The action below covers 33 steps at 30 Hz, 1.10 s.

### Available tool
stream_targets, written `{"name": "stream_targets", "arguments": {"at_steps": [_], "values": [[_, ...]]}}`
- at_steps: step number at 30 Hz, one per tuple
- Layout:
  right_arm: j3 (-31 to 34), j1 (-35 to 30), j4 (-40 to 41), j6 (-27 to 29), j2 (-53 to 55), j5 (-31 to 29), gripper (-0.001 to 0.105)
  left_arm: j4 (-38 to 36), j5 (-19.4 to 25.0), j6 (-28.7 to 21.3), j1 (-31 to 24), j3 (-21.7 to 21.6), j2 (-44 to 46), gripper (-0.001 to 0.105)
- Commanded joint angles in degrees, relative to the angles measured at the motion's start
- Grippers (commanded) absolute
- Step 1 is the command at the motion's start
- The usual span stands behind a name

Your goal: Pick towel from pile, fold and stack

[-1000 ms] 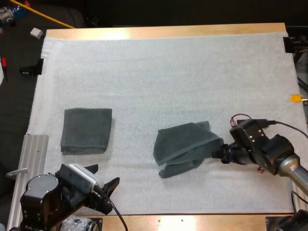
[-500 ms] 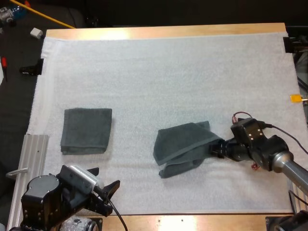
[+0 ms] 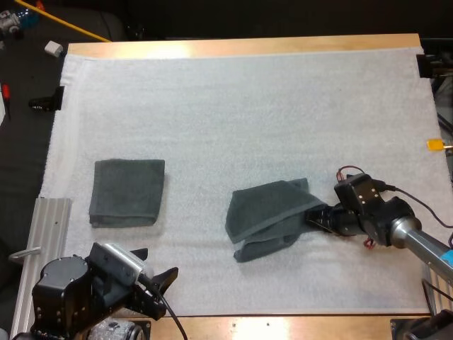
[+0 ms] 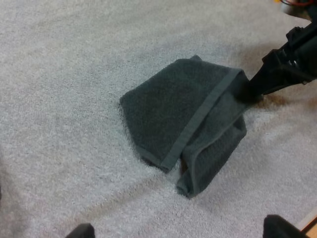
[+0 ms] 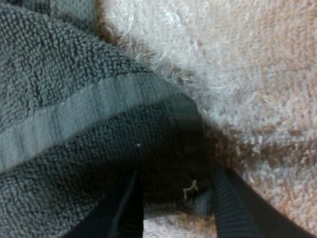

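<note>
Two grey-green towels on white mat (image 3: 248, 106), rumpled towel (image 3: 267, 212) pinched at right corner by right jaws, folded towel (image 3: 127, 192) well left of it, left jaws spread.

Dark grey-green towel (image 4: 183, 116) lies on the white mat (image 4: 64, 74), loosely folded over, not flat. The top layer has a lighter hem band running from the towel's 2 o'clock corner down to about 7 o'clock. A second flap sticks out from under it toward 5 o'clock. Right gripper (image 4: 249, 91), black, comes in from 2 o'clock of the towel, with its tip touching that corner. Left gripper (image 4: 183, 230) sits on the towel's 6 o'clock side, fingers (image 4: 81, 231) wide apart, clear of the cloth, over bare mat. A sliver of wooden table (image 4: 311, 220) shows off the towel's 4 o'clock.
</note>
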State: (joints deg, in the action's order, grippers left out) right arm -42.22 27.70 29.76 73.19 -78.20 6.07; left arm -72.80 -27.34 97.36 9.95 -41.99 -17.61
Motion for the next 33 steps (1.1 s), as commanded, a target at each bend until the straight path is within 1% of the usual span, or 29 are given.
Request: {"name": "stream_targets", "arguments": {"at_steps": [1, 3, 5, 6, 7, 8, 9, 15, 20, 24, 27, 29, 31, 33], "values": [[0.2, -0.3, -0.2, -0.7, -1.2, 1.4, 0.032, 0.2, -0.5, 0.2, 0.2, -0.1, -0.2, 0.065], [0.1, -0.2, -0.3, -0.8, -1.5, 1.9, 0.032, 0.0, -0.5, 0.3, 0.1, -0.2, -0.3, 0.065], [0.0, -0.1, -0.6, -0.6, -1.8, 1.7, 0.024, 0.0, -0.4, 0.2, 0.1, -0.1, -0.3, 0.065], [0.0, -0.1, -0.8, -0.4, -1.9, 1.5, 0.023, 0.0, -0.4, 0.2, 0.2, -0.1, -0.2, 0.065], [0.1, -0.1, -1.1, -0.3, -2.0, 1.7, 0.012, 0.0, -0.3, 0.1, 0.1, -0.2, -0.1, 0.065], [0.1, -0.1, -1.1, -0.3, -2.0, 1.9, 0.004, 0.0, -0.4, 0.1, 0.1, -0.2, 0.0, 0.065], [0.0, -0.1, -1.2, -0.3, -2.0, 2.1, 0.0, 0.0, -0.4, 0.1, 0.1, -0.2, 0.0, 0.065], [0.0, 0.0, 0.1, -0.1, 0.1, 3.4, 0.0, 0.0, -0.9, -0.1, 0.1, -0.1, -0.1, 0.065], [0.1, 0.2, 7.0, 2.1, 6.1, -0.1, 0.001, 0.8, -4.3, -0.9, 0.8, 0.4, -0.8, 0.065], [0.0, 0.3, 14.3, 5.0, 9.8, -4.4, 0.0, 2.2, -6.1, -1.3, 3.0, 1.0, -3.4, 0.065], [-0.1, 0.3, 19.2, 6.8, 12.3, -7.1, 0.0, 3.6, -6.5, -1.6, 5.6, 1.0, -6.7, 0.065], [-0.1, 0.4, 21.0, 7.3, 13.6, -8.0, 0.0, 4.5, -6.8, -1.7, 6.8, 0.9, -8.9, 0.065], [-0.1, 0.0, 19.3, 6.7, 12.4, -6.7, 0.0, 3.2, -6.3, -1.4, 6.7, 0.9, -8.9, 0.065], [0.1, 0.1, 20.9, 7.3, 12.4, -6.8, 0.0, 3.7, -5.2, -1.5, 9.9, 1.0, -12.7, 0.065]]}}
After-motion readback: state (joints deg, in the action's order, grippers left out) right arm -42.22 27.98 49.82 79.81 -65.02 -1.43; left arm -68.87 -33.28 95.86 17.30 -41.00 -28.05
